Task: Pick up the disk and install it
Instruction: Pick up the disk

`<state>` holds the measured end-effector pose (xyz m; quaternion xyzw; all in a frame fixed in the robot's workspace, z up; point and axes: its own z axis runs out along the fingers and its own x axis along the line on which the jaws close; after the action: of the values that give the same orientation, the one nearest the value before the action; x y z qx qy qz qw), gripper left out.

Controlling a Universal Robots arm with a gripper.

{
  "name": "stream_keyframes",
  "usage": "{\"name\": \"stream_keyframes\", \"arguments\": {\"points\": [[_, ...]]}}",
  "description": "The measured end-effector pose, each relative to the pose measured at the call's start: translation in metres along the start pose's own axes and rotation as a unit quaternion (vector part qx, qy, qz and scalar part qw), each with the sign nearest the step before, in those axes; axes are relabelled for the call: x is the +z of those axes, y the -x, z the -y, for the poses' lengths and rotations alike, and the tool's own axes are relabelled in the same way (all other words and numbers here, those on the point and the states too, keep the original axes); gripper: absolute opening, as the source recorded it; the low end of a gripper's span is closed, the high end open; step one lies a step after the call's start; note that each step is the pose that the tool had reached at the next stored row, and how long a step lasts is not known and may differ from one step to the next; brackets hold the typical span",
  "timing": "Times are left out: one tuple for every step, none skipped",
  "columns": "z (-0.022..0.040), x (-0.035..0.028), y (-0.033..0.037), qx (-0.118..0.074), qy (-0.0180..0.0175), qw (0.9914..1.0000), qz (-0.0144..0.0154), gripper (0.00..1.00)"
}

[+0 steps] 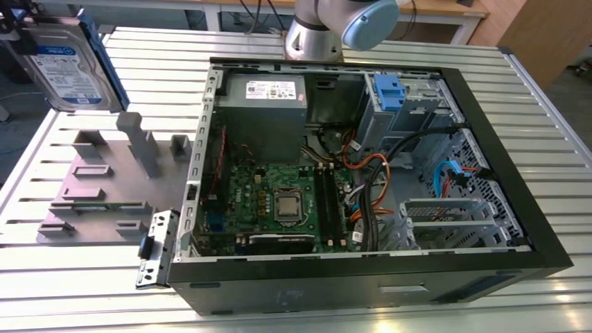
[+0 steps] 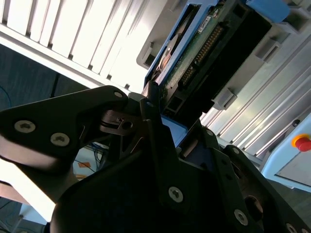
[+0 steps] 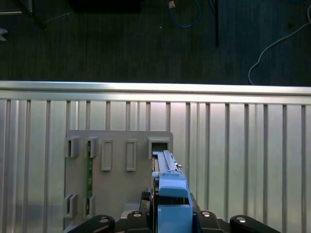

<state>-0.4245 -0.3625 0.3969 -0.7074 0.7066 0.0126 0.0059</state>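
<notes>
The fingers [image 2: 158,141] of the gripper [image 2: 160,104] are closed on the disk [image 1: 69,62], clamping it by one end. In the second wrist view its green circuit-board side and blue carrier bracket run away from the grip. In the exterior view the disk hangs in the air at the upper left, label facing the camera, clear of the surface [image 1: 536,125] and well apart from the computer case [image 1: 370,277].

Below the disk, a grey fixture plate [image 1: 111,180] with upright blocks and slots lies flat just beside the case, on the exterior view's left. In the first wrist view the disk [image 3: 167,194] shows edge-on over this plate [image 3: 116,179], by one of its square recesses.

The case lies on its side with the panel off. Inside it are a grey power supply [image 1: 263,104], a green motherboard [image 1: 277,201], and orange and black cables [image 1: 370,173] that cross between the board and the grey drive cage [image 1: 416,104]. The cage carries a blue latch [image 1: 389,94]. The arm [image 1: 324,28] rises from behind the case.

The surface is made of ribbed aluminium slats. Past its edge there is a dark floor [image 3: 121,43] with loose cords, and wooden furniture [image 1: 541,35] stands at the exterior view's upper right. A red button [image 2: 303,143] shows off to the side in the second wrist view.
</notes>
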Motion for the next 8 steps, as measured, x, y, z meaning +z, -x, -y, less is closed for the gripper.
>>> {"name": "stream_keyframes", "arguments": {"points": [[0.0000, -0.0002, 0.0000, 0.000, 0.0000, 1.00000, 0.0000, 0.37], [0.0000, -0.0006, 0.0000, 0.000, 0.0000, 1.00000, 0.0000, 0.37], [0.0000, -0.0009, 0.0000, 0.000, 0.0000, 1.00000, 0.0000, 0.37], [0.0000, -0.0012, 0.0000, 0.000, 0.0000, 1.00000, 0.0000, 0.37], [0.0000, -0.0015, 0.0000, 0.000, 0.0000, 1.00000, 0.0000, 0.37], [0.0000, -0.0019, 0.0001, 0.000, 0.0000, 1.00000, 0.0000, 0.37], [0.0000, -0.0022, 0.0001, 0.000, 0.0000, 1.00000, 0.0000, 0.37], [0.0000, -0.0025, 0.0001, 0.000, 0.0000, 1.00000, 0.0000, 0.37]]}}
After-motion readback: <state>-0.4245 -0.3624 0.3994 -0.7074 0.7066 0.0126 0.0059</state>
